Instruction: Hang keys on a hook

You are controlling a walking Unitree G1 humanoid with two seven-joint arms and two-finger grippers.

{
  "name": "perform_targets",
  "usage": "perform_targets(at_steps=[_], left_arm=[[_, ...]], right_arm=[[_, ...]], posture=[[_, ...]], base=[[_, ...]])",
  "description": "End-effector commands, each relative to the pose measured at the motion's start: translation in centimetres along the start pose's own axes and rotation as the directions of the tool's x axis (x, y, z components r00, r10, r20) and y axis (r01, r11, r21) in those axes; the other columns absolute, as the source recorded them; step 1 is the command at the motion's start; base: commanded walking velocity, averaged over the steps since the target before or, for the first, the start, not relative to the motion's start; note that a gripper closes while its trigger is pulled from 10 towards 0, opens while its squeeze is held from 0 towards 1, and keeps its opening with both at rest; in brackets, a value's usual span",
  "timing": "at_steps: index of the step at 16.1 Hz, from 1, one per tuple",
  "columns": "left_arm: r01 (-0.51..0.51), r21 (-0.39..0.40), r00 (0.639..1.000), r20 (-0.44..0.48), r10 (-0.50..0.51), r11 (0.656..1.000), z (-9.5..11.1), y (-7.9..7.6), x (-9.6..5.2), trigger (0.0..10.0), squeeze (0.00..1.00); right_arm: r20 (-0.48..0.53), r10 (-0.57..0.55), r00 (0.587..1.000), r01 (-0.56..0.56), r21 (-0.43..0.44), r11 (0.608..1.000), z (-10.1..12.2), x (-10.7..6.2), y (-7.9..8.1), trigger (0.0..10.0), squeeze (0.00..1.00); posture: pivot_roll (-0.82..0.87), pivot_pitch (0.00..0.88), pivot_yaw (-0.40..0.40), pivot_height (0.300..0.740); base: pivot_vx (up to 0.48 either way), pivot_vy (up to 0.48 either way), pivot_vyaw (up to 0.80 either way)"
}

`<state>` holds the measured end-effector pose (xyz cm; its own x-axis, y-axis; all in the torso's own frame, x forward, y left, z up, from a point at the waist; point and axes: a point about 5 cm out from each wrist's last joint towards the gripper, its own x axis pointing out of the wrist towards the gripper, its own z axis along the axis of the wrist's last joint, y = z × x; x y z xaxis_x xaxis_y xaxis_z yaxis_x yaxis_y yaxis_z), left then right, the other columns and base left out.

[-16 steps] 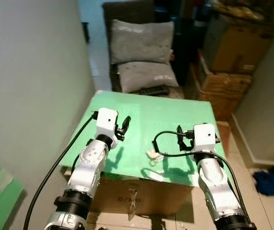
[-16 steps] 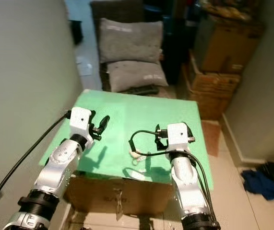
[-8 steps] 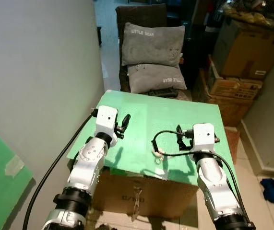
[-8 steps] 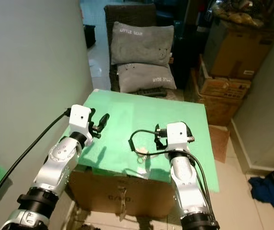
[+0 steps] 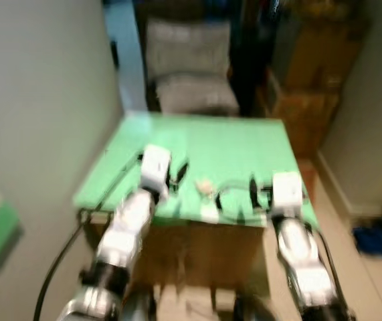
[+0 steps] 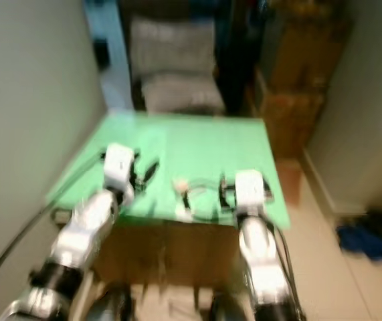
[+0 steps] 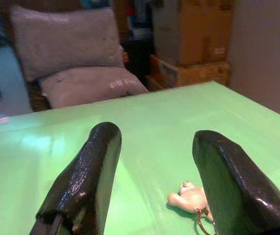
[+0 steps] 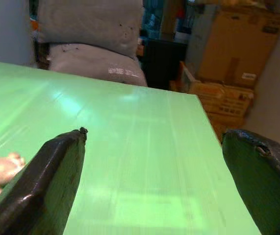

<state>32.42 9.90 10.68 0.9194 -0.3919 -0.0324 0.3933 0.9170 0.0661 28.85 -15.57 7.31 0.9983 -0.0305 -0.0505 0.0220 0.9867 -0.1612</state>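
The keys, with a small beige figure charm, lie on the green tabletop near its front edge. In the left wrist view the charm and a bit of key ring lie just ahead of the right-hand finger. My left gripper hovers open over the table, to the left of the keys, with nothing between its fingers. My right gripper is also open above the table, on the other side of the charm. Both eye views are blurred.
The green top rests on a cardboard box. Behind it stands a dark chair with two grey pillows. Stacked cardboard boxes fill the back right. A pale wall runs along the left, and a blue cloth lies on the floor.
The whole picture has shifted and blurred, so the camera is moving. Both arms have moved lower over the table's front with their fingers apart. The keys lie where they were.
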Motion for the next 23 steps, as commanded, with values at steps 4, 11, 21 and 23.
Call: perform_targets(at_steps=[4,11,21,23], left_arm=[[-0.019,-0.023,1.0,-0.017,0.018,1.0,-0.3,-0.1,0.2,10.0,0.0],[0.051,-0.033,0.998,0.03,-0.05,0.998,0.0,-1.2,0.1,10.0,0.0],[0.015,-0.026,1.0,0.008,-0.015,1.0,0.0,-0.4,0.4,10.0,0.92],[0.101,-0.006,0.993,-0.063,-0.101,0.995,-0.9,-1.2,0.1,10.0,1.0]], right_arm=[[0.026,0.019,0.999,-0.019,0.01,1.0,0.3,-0.1,0.1,10.0,0.0],[0.037,0.018,0.999,-0.018,0.012,1.0,0.5,0.0,0.1,10.0,0.0],[0.051,0.036,0.998,-0.036,0.01,0.999,0.7,0.1,0.1,10.0,0.0],[0.056,0.04,0.998,-0.042,0.037,0.998,0.7,0.0,0.1,10.0,0.0]], posture=[[-0.09,0.0,0.027,0.632],[-0.09,0.0,0.032,0.632],[-0.09,0.0,0.036,0.632],[-0.1,0.0,0.036,0.632]], base=[[0.0,0.0,-0.3],[0.411,0.0,0.0],[0.288,0.0,0.0],[0.0,0.0,0.0]])
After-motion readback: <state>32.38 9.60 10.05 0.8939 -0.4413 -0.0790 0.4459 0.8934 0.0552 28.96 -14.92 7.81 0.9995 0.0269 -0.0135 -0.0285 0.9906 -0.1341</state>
